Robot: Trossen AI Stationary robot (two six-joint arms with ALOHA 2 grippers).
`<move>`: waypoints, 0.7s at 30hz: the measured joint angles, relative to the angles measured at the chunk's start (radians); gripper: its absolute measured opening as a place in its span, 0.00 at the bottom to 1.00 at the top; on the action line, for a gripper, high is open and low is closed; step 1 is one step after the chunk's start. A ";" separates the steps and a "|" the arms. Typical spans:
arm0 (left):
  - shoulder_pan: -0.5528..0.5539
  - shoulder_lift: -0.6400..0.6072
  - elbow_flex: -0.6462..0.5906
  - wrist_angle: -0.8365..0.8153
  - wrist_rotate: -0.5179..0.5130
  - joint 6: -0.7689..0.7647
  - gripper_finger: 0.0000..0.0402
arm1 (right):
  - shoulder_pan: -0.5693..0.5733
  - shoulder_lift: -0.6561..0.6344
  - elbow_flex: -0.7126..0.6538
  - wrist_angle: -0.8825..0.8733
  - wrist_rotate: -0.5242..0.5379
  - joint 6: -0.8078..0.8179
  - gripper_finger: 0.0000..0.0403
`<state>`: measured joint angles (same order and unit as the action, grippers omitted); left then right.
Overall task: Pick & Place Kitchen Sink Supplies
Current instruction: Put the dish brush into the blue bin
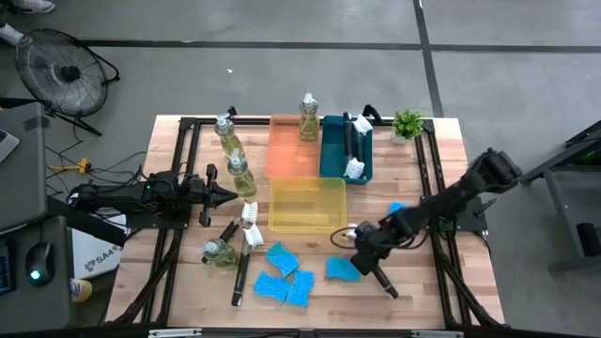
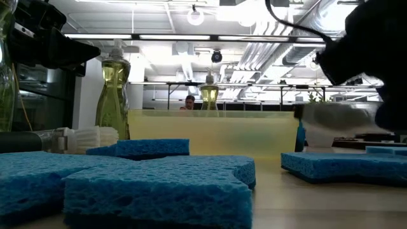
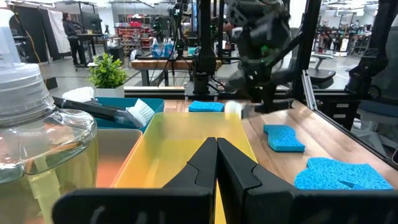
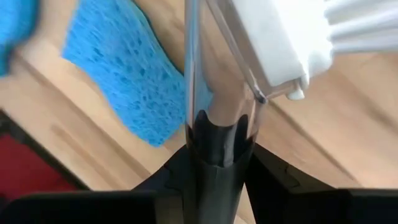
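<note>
My right gripper [image 1: 362, 246] hangs over the table's near right part, beside the yellow tray [image 1: 307, 205], shut on a dish brush [image 1: 368, 261] with a white head [image 1: 340, 236]. My left gripper [image 1: 225, 195] waits shut at the table's left, next to an upright soap bottle [image 1: 240, 175]. Other bottles stand at the far left [image 1: 225, 132] and in the orange tray [image 1: 308, 116]; one [image 1: 217, 252] stands at the near left. Two brushes [image 1: 246, 246] lie left of the yellow tray, and two more lie in the teal tray. Several blue sponges [image 1: 282, 272] lie flat near the front edge. My right gripper pinches the brush's black handle [image 4: 217, 134] between its two fingers, close to the head end, coming from above and lying across it. The white head [image 2: 331, 119] is lifted off the table. The handle's free end [image 1: 389, 290] points toward the near edge.
A green potted plant [image 1: 408, 123] stands at the far right corner. One sponge [image 1: 343, 269] lies just below the held brush, and another [image 1: 398, 208] lies right of the yellow tray. A black frame rail [image 1: 441, 272] runs along the table's sides.
</note>
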<state>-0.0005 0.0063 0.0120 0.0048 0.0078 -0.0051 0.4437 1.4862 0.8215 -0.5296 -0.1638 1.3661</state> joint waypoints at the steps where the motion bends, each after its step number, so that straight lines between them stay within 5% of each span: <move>1: 0.000 0.000 0.000 0.000 0.000 0.000 0.00 | -0.016 -0.028 0.000 -0.011 0.007 -0.013 0.24; 11: 0.000 0.000 0.000 0.000 0.000 0.000 0.00 | -0.231 -0.287 0.002 -0.034 0.130 -0.222 0.24; 21: 0.000 0.000 0.000 0.000 0.000 0.000 0.00 | -0.502 -0.449 0.002 -0.002 0.135 -0.450 0.25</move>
<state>-0.0006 0.0067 0.0120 0.0048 0.0080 -0.0051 -0.0581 1.0374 0.8234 -0.5316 -0.0292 0.9161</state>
